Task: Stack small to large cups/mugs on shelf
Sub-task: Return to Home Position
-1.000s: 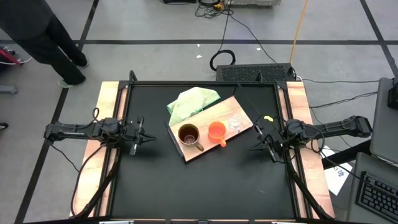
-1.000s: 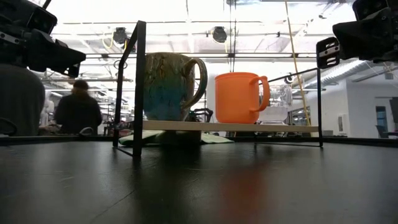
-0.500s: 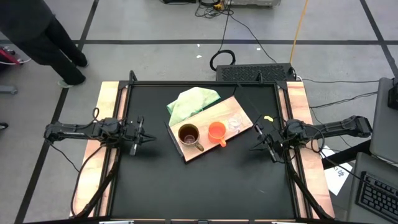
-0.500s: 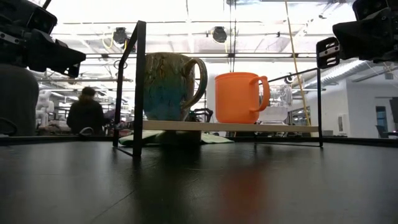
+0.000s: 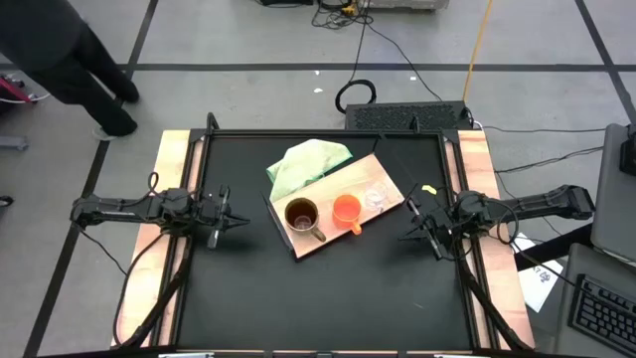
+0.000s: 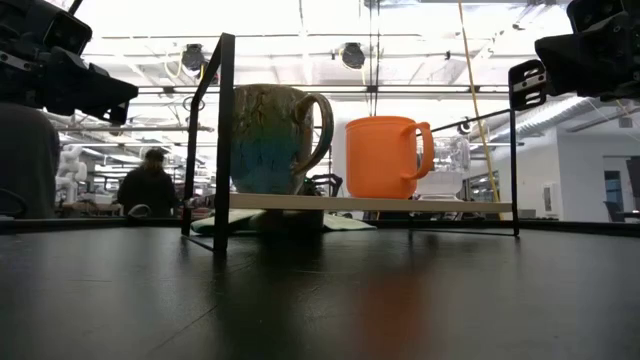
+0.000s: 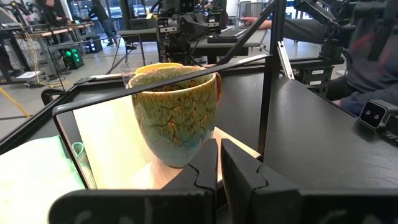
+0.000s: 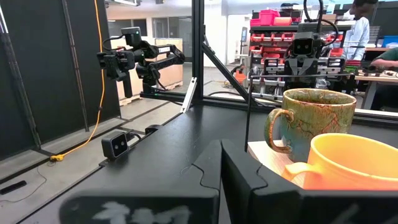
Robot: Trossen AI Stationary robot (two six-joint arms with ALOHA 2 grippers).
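The mug [image 5: 301, 215], cup [image 5: 346, 210] and glass [image 5: 376, 197] are sitting in a row on the shelf [image 5: 343, 182]. We are holding the left gripper [image 5: 231, 221] and right gripper [image 5: 409, 231] clenched and empty, well clear on either side of the shelf; a swing inward risks toppling the glass.

Light-brown wooden shelf board [image 5: 343, 181], lying angled; upright in a row on it: glazed brown handled mug [image 5: 302, 216]; orange handled cup [image 5: 346, 210]; small clear glass cup [image 5: 376, 197].
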